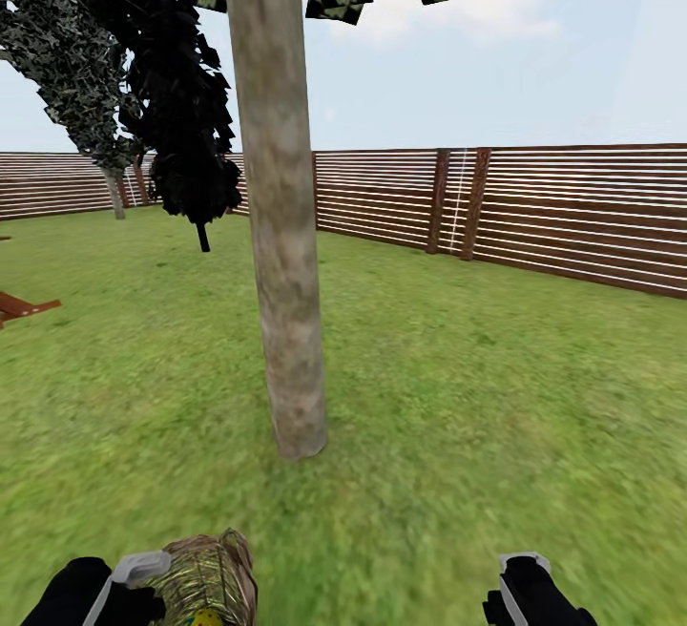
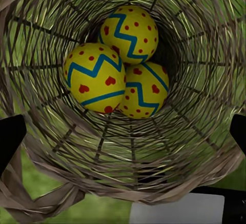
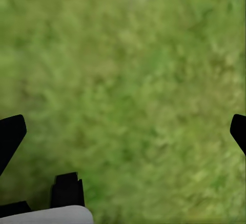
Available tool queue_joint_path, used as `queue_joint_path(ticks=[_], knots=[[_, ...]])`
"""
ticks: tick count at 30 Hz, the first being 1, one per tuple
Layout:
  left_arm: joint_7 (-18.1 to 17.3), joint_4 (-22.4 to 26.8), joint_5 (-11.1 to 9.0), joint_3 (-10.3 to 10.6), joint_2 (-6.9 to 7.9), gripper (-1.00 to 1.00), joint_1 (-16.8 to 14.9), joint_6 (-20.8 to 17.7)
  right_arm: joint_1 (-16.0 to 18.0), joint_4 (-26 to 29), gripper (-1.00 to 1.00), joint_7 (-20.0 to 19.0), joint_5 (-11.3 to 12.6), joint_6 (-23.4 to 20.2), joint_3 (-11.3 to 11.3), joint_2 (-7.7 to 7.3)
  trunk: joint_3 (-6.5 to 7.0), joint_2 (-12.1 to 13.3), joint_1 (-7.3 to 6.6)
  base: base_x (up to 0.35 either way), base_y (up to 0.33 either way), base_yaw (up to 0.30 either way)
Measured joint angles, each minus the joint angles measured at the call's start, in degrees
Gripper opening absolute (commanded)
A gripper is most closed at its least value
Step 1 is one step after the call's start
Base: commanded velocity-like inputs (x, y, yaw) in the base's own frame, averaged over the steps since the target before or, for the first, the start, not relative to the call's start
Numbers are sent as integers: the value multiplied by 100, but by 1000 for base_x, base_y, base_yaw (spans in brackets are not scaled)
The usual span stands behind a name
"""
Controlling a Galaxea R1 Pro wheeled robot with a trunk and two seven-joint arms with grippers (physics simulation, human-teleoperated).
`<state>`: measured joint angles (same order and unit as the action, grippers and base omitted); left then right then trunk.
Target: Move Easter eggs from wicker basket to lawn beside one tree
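Note:
The wicker basket (image 1: 208,576) sits at the bottom edge of the head view, just in front of the tree (image 1: 280,225) and its pale trunk. My left gripper (image 1: 119,590) hovers beside and over it. The left wrist view looks straight into the wicker basket (image 2: 56,24), where three yellow Easter eggs (image 2: 95,78) with blue zigzags and red dots lie bunched at the bottom. The left gripper (image 2: 123,131) is open, its black fingers spread wide apart and holding nothing. My right gripper (image 1: 523,590) hangs open over bare lawn (image 3: 133,80); the right gripper (image 3: 123,131) is empty.
A brown slatted fence (image 1: 534,206) closes the garden behind the tree. A small all-black tree (image 1: 196,158) and another dark tree (image 1: 86,92) stand at the back left. A wooden piece (image 1: 24,306) pokes in at the left edge. Lawn (image 1: 496,397) spreads around the trunk.

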<state>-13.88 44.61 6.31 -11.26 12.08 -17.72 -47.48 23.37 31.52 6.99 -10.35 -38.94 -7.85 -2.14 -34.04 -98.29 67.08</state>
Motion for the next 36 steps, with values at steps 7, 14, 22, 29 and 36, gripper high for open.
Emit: queue_joint_path(ticks=[7, 14, 22, 29, 36], knots=[[5, 0, 17, -16, 43, 100, 0, -31, 3, 21, 100, 0, 8, -5, -3, -74, 0, 0, 0, 0, 0, 0], [0, 12, 3, -23, 40, 100, 0, -29, -1, 22, 100, 0, 9, -5, -6, -112, 0, 0, -1, 32, 0, 0], [6, 9, -2, -16, 7, 100, 0, -24, 1, 22, 100, 0, 9, -6, -6, -115, 0, 0, -1, 174, -16, 0], [8, -1, 10, -21, 5, 100, 0, -24, 1, 22, 100, 0, 9, -13, -6, -115, 0, 0, 0, 11, -2, 0], [8, 6, 7, -29, 18, 100, 0, -18, 1, 22, 100, 0, 10, -13, 0, -107, -53, -119, 65, 0, 0, 0]])
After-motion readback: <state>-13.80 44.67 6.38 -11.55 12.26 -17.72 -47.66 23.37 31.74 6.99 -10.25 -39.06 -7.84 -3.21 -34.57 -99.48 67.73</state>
